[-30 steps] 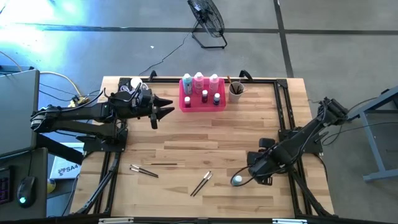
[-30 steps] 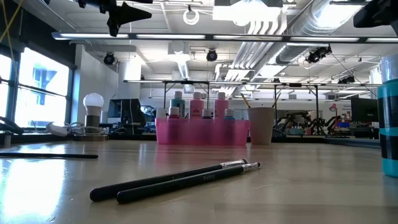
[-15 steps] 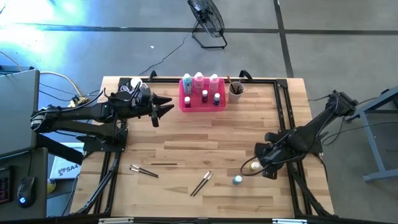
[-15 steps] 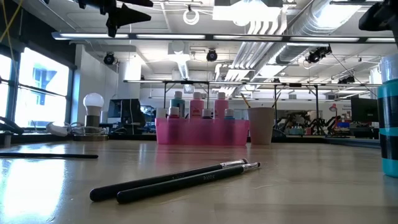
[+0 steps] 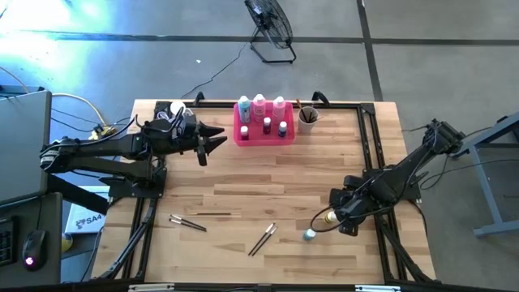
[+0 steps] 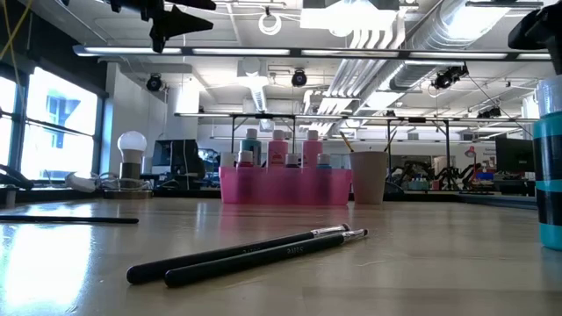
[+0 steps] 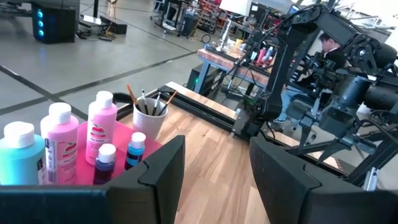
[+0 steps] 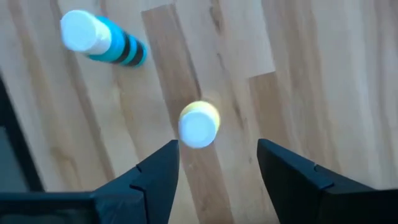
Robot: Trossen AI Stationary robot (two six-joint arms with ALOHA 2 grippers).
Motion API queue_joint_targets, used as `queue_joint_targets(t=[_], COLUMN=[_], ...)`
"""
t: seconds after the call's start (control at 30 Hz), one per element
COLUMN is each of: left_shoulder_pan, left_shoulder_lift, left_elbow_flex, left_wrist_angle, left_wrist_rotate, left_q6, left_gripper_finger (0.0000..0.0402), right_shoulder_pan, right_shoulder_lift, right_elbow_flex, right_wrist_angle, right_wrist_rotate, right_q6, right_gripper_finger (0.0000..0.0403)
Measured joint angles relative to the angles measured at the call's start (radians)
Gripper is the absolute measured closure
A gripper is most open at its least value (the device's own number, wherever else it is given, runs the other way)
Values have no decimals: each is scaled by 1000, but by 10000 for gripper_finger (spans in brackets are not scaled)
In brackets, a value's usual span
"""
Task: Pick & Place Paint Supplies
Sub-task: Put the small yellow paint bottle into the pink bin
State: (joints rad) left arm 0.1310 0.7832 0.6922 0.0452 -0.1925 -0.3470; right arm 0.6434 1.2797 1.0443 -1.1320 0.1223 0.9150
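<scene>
Right gripper: your right gripper [image 5: 331, 217] hangs low over the near right part of the table, pointing down; its fingers [image 8: 158, 180] stand apart with nothing between them.
Yellow bottle: directly under the right gripper, a small yellow bottle [image 8: 199, 124] stands upright, white cap up, below the gap but not touched by either finger.
Teal bottle: just beside the yellow one, on the near side of the gripper, a small teal bottle [image 5: 309, 235] stands on the wood, unheld.
Brushes: farther out toward the left arm, one pair of brushes [image 5: 262, 239] and another pair [image 5: 187, 222] lie loose on the table.
Tray: well apart from the right gripper, at the far edge, the pink tray [image 5: 242, 135] already carries three tall bottles [image 5: 259, 105] and three small ones [image 5: 267, 126]; the cup [image 5: 307, 118] beside it holds brushes.
Left gripper: your left gripper [image 5: 217, 139] waits above the table near the tray, fingers parted and empty.
Progress: judge the task partly done; two small bottles and the loose brushes remain.
</scene>
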Motion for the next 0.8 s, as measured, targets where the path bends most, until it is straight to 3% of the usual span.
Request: queue_joint_targets(t=[0.8], left_shoulder_pan=[0], left_shoulder_lift=[0], left_elbow_flex=[0], left_wrist_angle=[-64], left_wrist_rotate=[1], left_q6=[-3], left_gripper_finger=[224], right_shoulder_pan=[0], right_shoulder_lift=[105], right_elbow_flex=[0], right_wrist_angle=[79], right_wrist_rotate=[10], right_q6=[-29], right_gripper_finger=[196])
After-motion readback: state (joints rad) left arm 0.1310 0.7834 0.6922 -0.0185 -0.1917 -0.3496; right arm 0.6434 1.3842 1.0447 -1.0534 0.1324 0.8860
